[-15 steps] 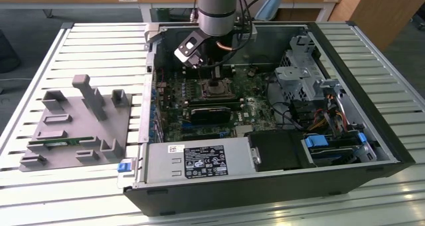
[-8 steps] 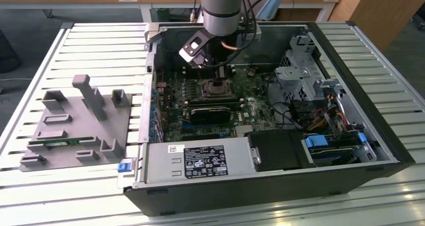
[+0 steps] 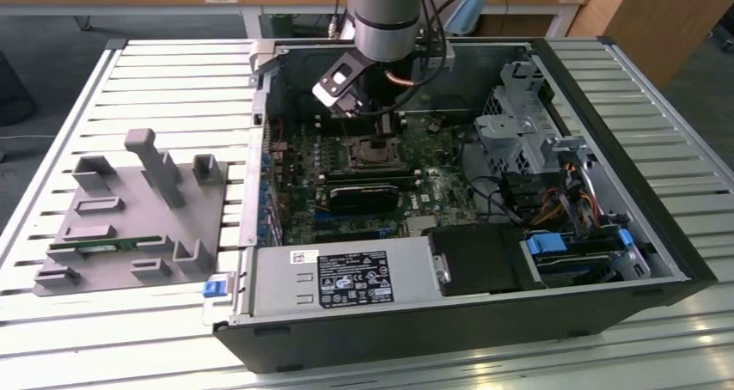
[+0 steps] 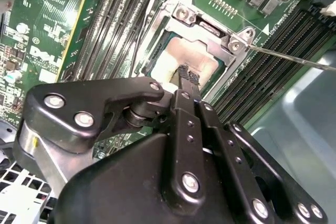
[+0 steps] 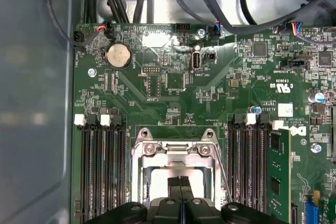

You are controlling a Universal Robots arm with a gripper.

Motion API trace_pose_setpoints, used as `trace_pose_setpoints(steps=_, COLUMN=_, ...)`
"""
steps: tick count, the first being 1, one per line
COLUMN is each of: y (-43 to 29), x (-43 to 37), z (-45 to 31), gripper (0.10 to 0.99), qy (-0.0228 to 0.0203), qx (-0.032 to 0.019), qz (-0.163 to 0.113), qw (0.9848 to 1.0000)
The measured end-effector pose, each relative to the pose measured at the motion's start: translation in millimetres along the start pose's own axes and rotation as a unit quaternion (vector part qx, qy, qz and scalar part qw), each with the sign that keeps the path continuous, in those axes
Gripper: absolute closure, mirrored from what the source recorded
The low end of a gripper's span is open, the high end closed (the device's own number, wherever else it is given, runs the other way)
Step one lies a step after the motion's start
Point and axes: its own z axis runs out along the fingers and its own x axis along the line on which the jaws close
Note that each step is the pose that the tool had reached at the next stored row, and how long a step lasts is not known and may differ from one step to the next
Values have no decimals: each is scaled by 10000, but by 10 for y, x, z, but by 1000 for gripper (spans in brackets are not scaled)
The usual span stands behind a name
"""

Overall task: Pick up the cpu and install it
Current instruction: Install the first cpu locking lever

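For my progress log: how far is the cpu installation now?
Done: the cpu lies inside the socket frame on the motherboard. In hand: nothing; the gripper is shut, its tips over the cpu. Left: whether it is fully seated cannot be told.

In the exterior view we find bright, even light from above. The pale slatted bench (image 3: 149, 81) is washed almost white along its near edge, while the inside of the computer case (image 3: 482, 338) sits in shade beneath the arm (image 3: 384, 12). In the second wrist view glare whitens the chip (image 4: 194, 59) and its metal frame (image 4: 205, 27), and the black pincer (image 4: 189, 75) carries soft highlights. In the first wrist view a white patch glints on the green board (image 5: 210, 103), and the case wall (image 5: 31, 103) shows hazy reflections.
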Motion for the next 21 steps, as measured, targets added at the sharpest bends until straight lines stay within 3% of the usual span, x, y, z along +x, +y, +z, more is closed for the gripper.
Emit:
trace_pose_setpoints(steps=7, y=4, x=1, z=-125, gripper=980, qy=2, qx=-1, qz=0, qw=10000)
trace_pose_setpoints(steps=19, y=17, x=4, z=-568, gripper=980, qy=1, qx=-1, qz=0, qw=10000)
trace_pose_setpoints(steps=21, y=19, x=4, z=-604, gripper=980, qy=1, qx=0, qz=-5, qw=10000)
